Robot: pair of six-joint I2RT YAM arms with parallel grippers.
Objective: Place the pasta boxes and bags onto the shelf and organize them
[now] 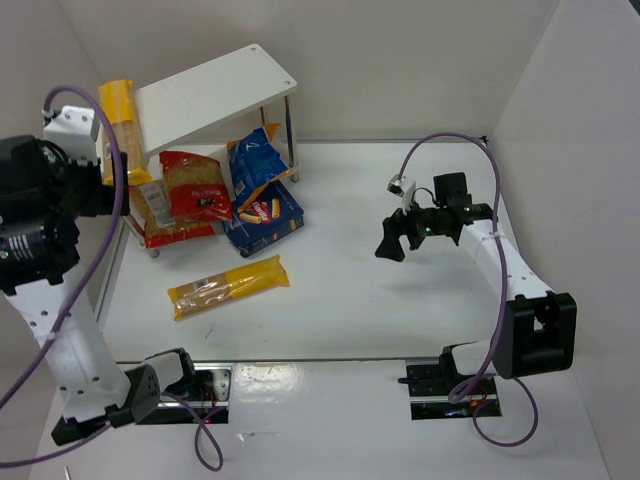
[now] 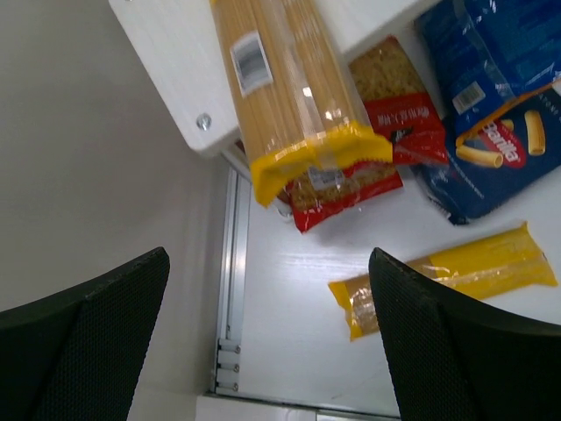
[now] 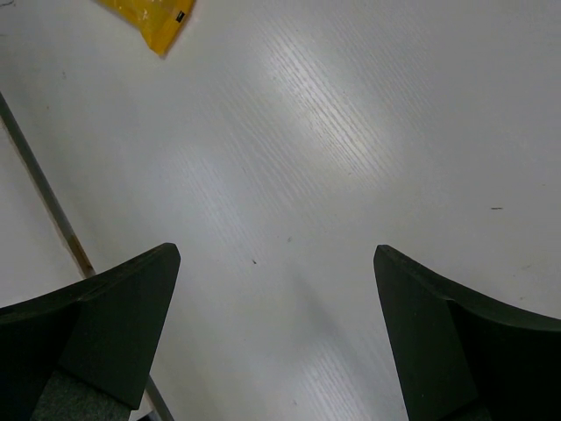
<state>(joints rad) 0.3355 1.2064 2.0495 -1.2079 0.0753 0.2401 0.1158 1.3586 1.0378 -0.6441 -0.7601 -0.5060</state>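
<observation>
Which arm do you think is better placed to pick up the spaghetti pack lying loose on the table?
Probably the left. The loose spaghetti pack and the shelf lie on its side, and the open left gripper looks down on that pack. The right gripper, also open, hovers over bare table.

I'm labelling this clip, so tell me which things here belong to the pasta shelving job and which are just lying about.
Job: shelf; spaghetti pack on the shelf; second spaghetti pack; red bags; blue bag; dark-blue box.
Lying about: only the arms' purple cables.
</observation>
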